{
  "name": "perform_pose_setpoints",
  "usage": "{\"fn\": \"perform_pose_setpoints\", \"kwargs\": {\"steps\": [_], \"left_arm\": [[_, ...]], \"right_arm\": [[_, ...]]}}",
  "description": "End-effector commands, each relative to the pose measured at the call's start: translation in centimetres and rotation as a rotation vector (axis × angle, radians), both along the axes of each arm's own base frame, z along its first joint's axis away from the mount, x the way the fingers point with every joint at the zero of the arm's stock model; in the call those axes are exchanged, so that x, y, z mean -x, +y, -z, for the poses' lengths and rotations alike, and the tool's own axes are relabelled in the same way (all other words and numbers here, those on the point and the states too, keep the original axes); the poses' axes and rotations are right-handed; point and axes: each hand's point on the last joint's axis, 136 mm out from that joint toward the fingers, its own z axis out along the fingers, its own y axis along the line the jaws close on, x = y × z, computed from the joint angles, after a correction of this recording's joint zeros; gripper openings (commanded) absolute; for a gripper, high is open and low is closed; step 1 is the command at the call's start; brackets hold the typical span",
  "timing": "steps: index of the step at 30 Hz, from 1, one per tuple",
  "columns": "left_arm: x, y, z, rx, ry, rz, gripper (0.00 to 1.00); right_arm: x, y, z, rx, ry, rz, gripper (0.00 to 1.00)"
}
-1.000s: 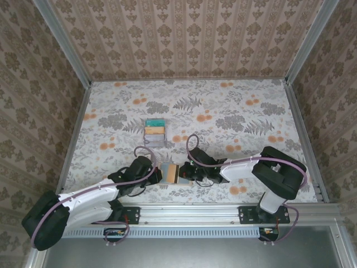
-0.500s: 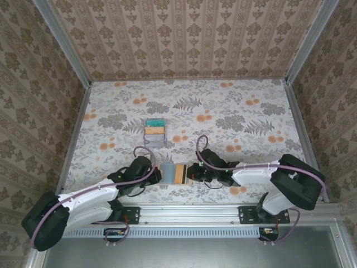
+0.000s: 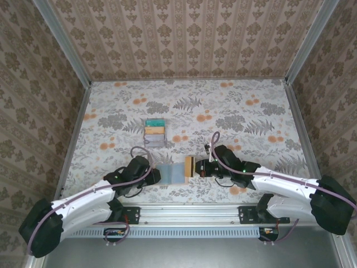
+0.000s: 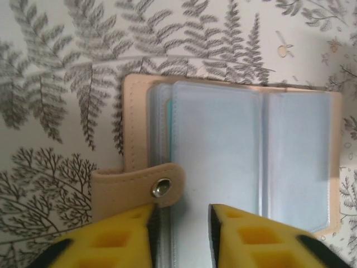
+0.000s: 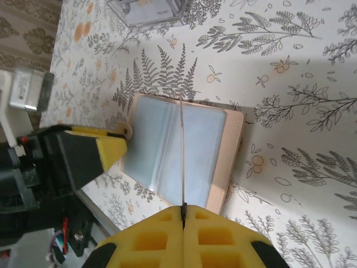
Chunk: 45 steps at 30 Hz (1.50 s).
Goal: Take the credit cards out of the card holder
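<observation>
Top external view: the card holder (image 3: 176,173) is seen lying opened out on the fern-patterned table (image 3: 251,111), close to the near edge and between the two grippers, its grey-blue inner face turned upward. Other credit cards (image 3: 154,133) are stacked on the table farther back and slightly to the left, well apart from the holder, with teal, yellow and pale grey faces visible. The left gripper (image 3: 159,176) is placed at the holder's left end and the right gripper (image 3: 199,167) at its right end, where a tan card with a dark stripe is held.

From the left wrist, the yellow fingers (image 4: 125,237) are seen parted, with the near edge of the clear sleeves (image 4: 223,156) lying in the gap between them; nothing is clamped. A tan snap strap (image 4: 136,187) with a metal stud (image 4: 162,188) is seen just beside the left-hand finger, reaching from the table onto the holder's edge. A sliver of teal is visible at the left edge of the sleeves.

From the right wrist, the right jaws are seen pressed together on a thin card held above the open holder, viewed edge-on as a fine line.
</observation>
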Motion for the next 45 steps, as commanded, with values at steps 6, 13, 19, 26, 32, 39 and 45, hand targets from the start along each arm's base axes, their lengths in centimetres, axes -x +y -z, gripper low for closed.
{"fn": "perform_pose_setpoints", "kwargs": {"steps": [6, 13, 19, 26, 32, 39, 45], "left_arm": [[-0.6, 1.1, -3.0, -0.009, -0.058, -0.029, 0.89], [-1.1, 2.9, -5.2, -0.024, -0.098, -0.095, 1.00], [-1.1, 6.7, -6.2, -0.099, -0.111, -0.238, 1.00], [-0.9, 9.6, -7.7, -0.110, -0.153, -0.351, 1.00], [-0.5, 10.8, -8.6, -0.102, -0.179, -0.390, 1.00], [-0.2, 11.2, -8.9, -0.092, -0.198, -0.391, 1.00], [-0.3, 10.5, -8.8, -0.066, -0.204, -0.365, 1.00]], "right_arm": [[-1.8, 0.6, -4.8, 0.183, -0.194, -0.160, 0.00], [-5.2, 3.8, -8.3, 0.335, -0.349, -0.351, 0.00], [-8.4, 7.0, -8.9, 0.427, -0.402, -0.504, 0.00], [-11.4, 10.4, -9.3, 0.488, -0.581, -0.654, 0.00], [-14.2, 12.3, -8.4, 0.594, -0.675, -0.752, 0.00], [-16.2, 13.7, -6.9, 0.691, -0.723, -0.868, 0.00], [-17.6, 14.5, -5.4, 0.756, -0.742, -0.929, 0.00]]}}
